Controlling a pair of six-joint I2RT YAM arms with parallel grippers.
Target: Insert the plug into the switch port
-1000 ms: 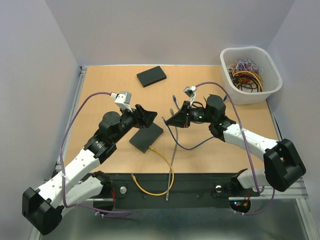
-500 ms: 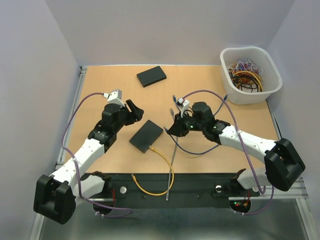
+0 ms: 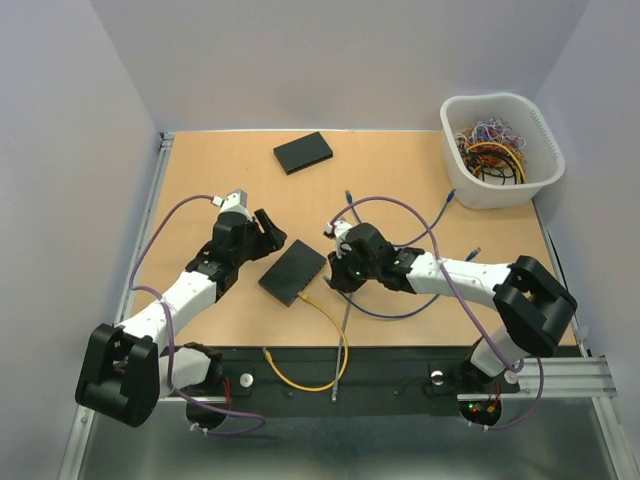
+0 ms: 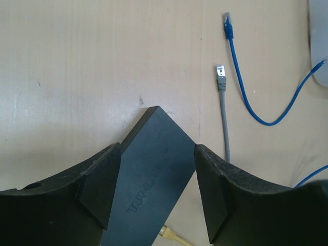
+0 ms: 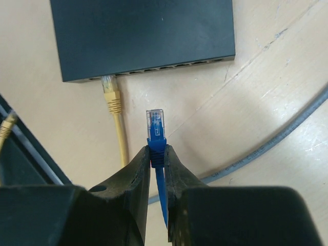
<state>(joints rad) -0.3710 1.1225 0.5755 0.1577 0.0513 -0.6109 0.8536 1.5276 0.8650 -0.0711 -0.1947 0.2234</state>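
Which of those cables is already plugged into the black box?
The yellow cable: its plug sits in the black box. The blue plug is pinched in the right claw, short of it.

My arms [image 3: 180,298] are white with black joints and purple cables [image 3: 385,198]; left gripper [image 4: 156,148], right gripper [image 5: 157,152] matte black.

A tan wooden bench [image 3: 400,160] is enclosed by plain, pale grey-lilac panels: a back wall [image 3: 330,60], a left wall [image 3: 60,200] and a right wall [image 3: 610,150]. The bench is edged by an aluminium rail [image 3: 150,220], and a black strip [image 3: 390,368] is fixed along its near edge. Everything is lit softly and evenly.
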